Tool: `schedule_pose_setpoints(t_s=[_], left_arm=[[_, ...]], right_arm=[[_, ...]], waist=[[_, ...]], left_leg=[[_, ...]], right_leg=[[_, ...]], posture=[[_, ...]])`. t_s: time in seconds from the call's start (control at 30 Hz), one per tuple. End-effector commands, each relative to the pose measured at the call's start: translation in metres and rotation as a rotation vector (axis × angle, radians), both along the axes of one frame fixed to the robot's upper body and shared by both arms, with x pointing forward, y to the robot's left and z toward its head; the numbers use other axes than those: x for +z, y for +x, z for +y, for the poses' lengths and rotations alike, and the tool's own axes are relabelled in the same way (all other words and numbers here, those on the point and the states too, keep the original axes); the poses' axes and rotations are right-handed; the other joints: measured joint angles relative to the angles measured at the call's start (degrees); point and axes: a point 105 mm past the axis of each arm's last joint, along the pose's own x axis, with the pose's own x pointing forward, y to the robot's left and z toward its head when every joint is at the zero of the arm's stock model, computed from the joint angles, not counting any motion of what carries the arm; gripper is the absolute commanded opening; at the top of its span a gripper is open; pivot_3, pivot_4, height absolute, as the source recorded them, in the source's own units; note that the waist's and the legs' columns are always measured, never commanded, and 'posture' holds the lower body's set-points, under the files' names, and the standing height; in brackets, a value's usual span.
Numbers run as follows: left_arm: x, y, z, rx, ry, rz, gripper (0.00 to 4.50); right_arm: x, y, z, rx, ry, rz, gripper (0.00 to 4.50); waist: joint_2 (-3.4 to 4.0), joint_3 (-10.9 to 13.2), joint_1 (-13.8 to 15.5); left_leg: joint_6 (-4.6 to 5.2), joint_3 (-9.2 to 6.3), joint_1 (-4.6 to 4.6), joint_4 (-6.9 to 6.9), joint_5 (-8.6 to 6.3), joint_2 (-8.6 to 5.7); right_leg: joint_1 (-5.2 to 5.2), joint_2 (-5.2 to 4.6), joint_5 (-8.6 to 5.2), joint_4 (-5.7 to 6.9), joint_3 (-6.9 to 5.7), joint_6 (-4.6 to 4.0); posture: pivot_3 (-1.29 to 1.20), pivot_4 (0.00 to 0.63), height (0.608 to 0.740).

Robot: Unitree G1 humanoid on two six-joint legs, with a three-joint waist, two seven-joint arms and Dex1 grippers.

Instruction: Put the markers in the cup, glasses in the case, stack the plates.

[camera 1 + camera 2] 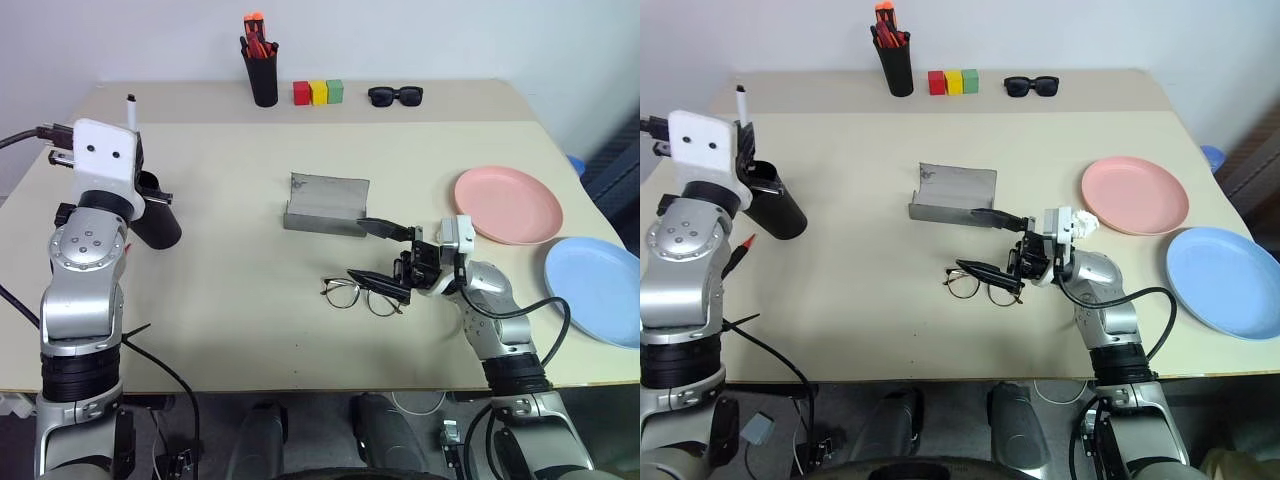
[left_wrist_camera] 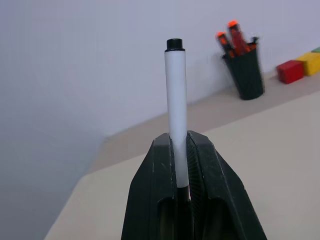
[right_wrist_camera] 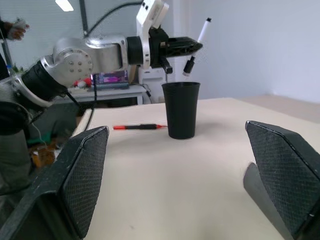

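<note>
White-barrelled marker (image 2: 176, 110), clamped between the shut fingers of the left gripper (image 3: 192, 47) with its black-capped end standing up above the fingers, held at the left of the head views directly over the black cup (image 3: 181, 109). The cup stands upright on the desk (image 1: 230, 210) at centre left, and the lower tip of the marker hangs just above its rim without yet entering. The black marker with red cap (image 3: 140, 127) lies flat on the desk just beside the cup, largely hidden behind the left arm in the head views. To finish this step well, the lower tip probably should be centred over the mouth and brought lower before release, since a drop from a tilt could strike the rim or tip the light cup. At centre, the right gripper (image 1: 382, 254) stands spread wide with nothing between its fingers, just right of the wire-framed glasses (image 1: 360, 294), which lie below the open grey case (image 1: 325, 204). The salmon pink plate (image 1: 508, 204) and the light blue plate (image 1: 596, 289) lie side by side at the right, unstacked. The pen holder (image 1: 263, 72), the coloured blocks (image 1: 318, 92) and the black sunglasses (image 1: 395, 95) line the upper edge.
</note>
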Motion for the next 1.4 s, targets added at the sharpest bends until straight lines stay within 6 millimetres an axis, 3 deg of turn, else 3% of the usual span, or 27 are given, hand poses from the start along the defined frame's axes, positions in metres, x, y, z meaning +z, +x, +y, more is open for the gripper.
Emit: schedule_pose_setpoints(t_s=[0.03,0.17,0.37,0.93,1.03,1.23,1.4], left_arm=[[0.011,-0.009,0.012,0.081,0.007,-0.069,0.21],[0.003,-0.015,0.018,0.107,-0.015,-0.078,0.21],[0.005,-0.021,0.025,0.129,-0.084,-0.218,0.21],[-0.033,-0.008,0.016,0.107,-0.213,-0.151,0.21],[-0.038,-0.007,0.015,0.095,-0.22,-0.13,1.16],[-0.032,-0.016,0.018,0.09,-0.217,-0.141,4.14],[-0.013,-0.029,0.033,0.118,-0.269,-0.149,4.14]], right_arm=[[0.005,0.006,-0.001,-0.032,-0.017,-0.102,4.5],[0.007,0.01,0.0,-0.047,0.014,-0.106,4.5],[0.011,0.011,0.004,-0.035,0.034,-0.104,4.5],[0.02,0.009,0.009,-0.046,0.048,-0.118,4.5],[0.021,0.01,0.008,-0.052,0.046,-0.12,4.5],[0.02,0.009,0.007,-0.058,0.041,-0.112,4.5],[0.019,0.009,0.009,-0.041,0.034,-0.094,4.5]], waist=[[0.0,0.0,-0.02],[0.0,0.0,-0.01],[0.0,0.0,0.17],[0.0,0.0,0.09],[-0.01,0.0,0.06],[-0.01,0.0,0.07],[0.0,0.0,-0.01]], left_leg=[[0.0,0.0,0.0,-0.01,0.0,0.0],[-0.01,0.0,0.01,-0.06,0.01,0.0],[-0.11,-0.01,0.01,-0.05,0.06,0.0],[-0.13,-0.02,0.01,-0.06,0.07,0.0],[-0.13,-0.02,0.01,-0.06,0.07,0.0],[-0.13,-0.02,0.01,-0.06,0.07,0.0],[-0.13,-0.02,0.01,-0.08,0.07,0.0]], right_leg=[[0.0,0.0,0.0,0.0,0.0,0.0],[-0.01,0.0,0.0,0.0,-0.01,0.0],[0.0,-0.02,0.03,0.0,-0.02,-0.01],[0.0,-0.01,0.04,0.0,-0.03,0.0],[0.0,-0.01,0.04,0.0,-0.03,0.0],[0.0,-0.01,0.04,0.0,-0.03,0.0],[-0.01,-0.01,0.04,0.0,-0.03,0.0]], posture=[[0.0,0.15,0.74],[0.0,0.15,0.74],[0.0,0.15,0.74],[0.0,0.15,0.74],[0.0,0.15,0.74],[0.0,0.15,0.74],[0.0,0.15,0.74]])
